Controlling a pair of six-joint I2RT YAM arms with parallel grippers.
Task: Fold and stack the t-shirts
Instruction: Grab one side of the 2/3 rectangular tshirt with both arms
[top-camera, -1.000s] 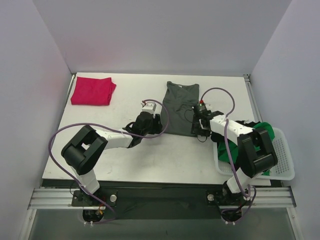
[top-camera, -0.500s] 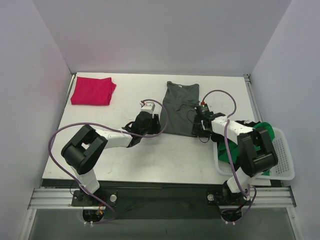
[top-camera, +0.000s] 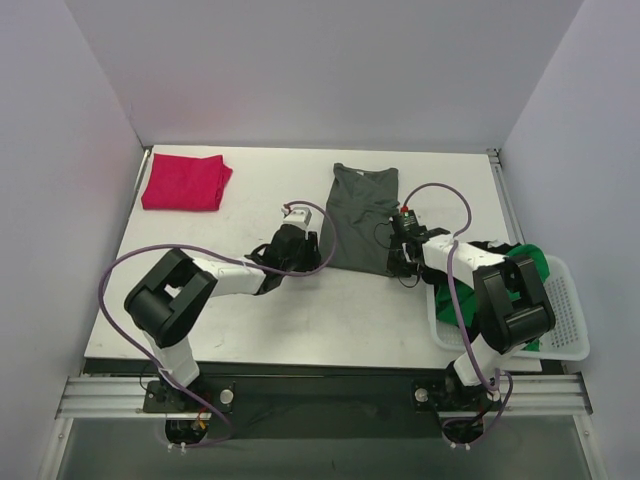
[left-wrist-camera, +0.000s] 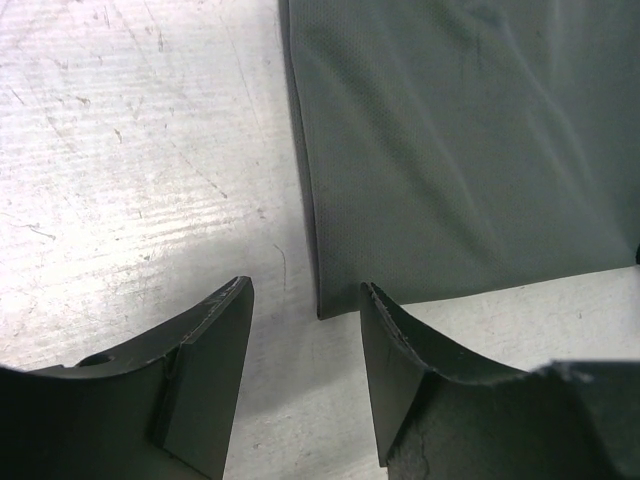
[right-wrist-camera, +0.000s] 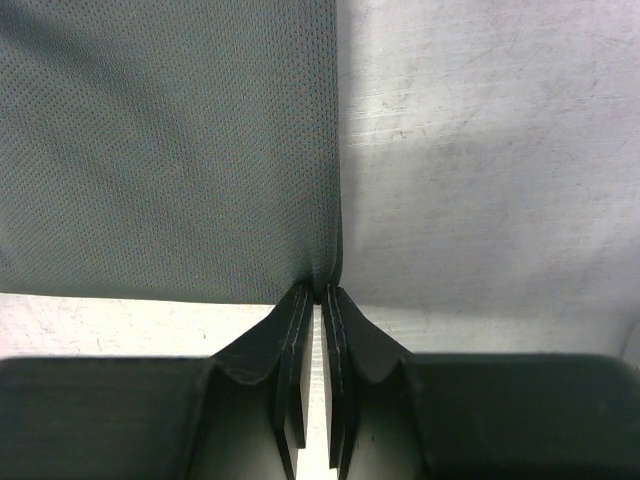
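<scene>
Dark grey-green t-shirt (top-camera: 360, 220) lies flat on the surface (top-camera: 300, 320); right pincer (right-wrist-camera: 320, 298) nips only the tip of its near right corner, left pincer (left-wrist-camera: 305, 290) stands open astride the near left corner, so a slipped hold or one-sided lift could skew the fold.

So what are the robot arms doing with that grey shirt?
They are folding t-shirts. The right gripper pinches the near right corner of the grey-green t-shirt. The left gripper is open at its near left corner. A red t-shirt lies folded far left; a green t-shirt waits in the basket.
</scene>
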